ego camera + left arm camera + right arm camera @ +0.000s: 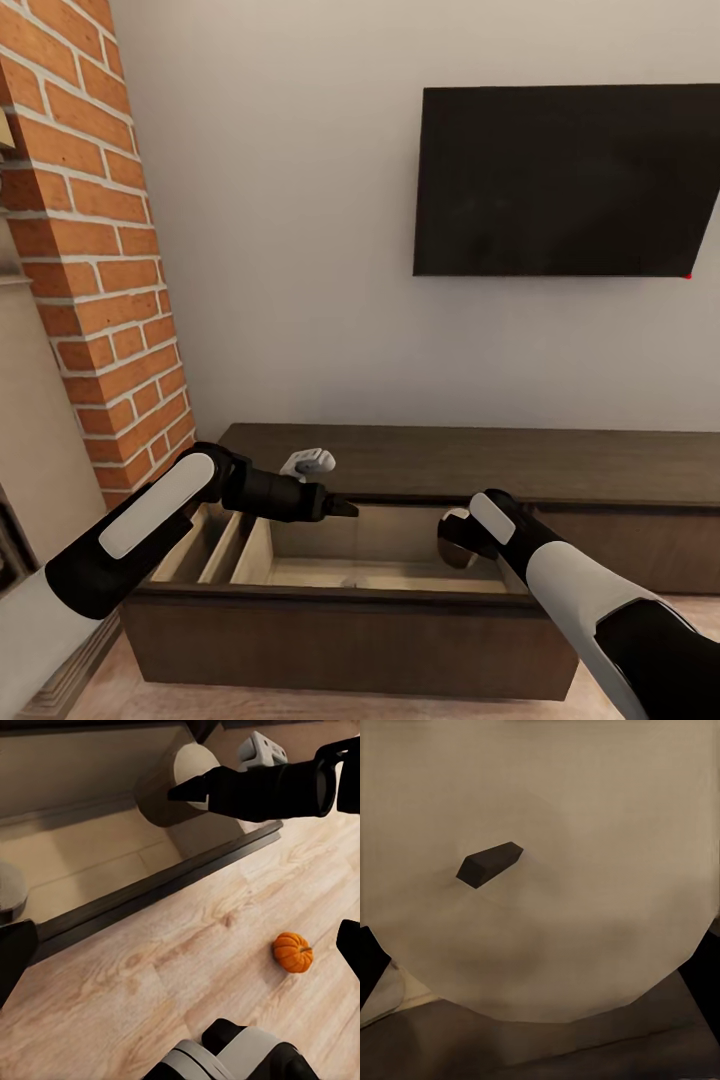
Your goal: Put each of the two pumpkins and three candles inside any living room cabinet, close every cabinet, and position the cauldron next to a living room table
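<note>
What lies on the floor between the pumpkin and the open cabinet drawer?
Nothing. In the left wrist view, the wooden floor between the pumpkin and the cabinet drawer's dark front rail is bare.

Black TV [565, 180] on grey wall [290, 250]; brick column [95, 250] at left (wood floor [150, 997] below).

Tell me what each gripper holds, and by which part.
The right gripper holds a short beige-grey cylinder candle by its curved side. The left gripper is open and empty.
</note>
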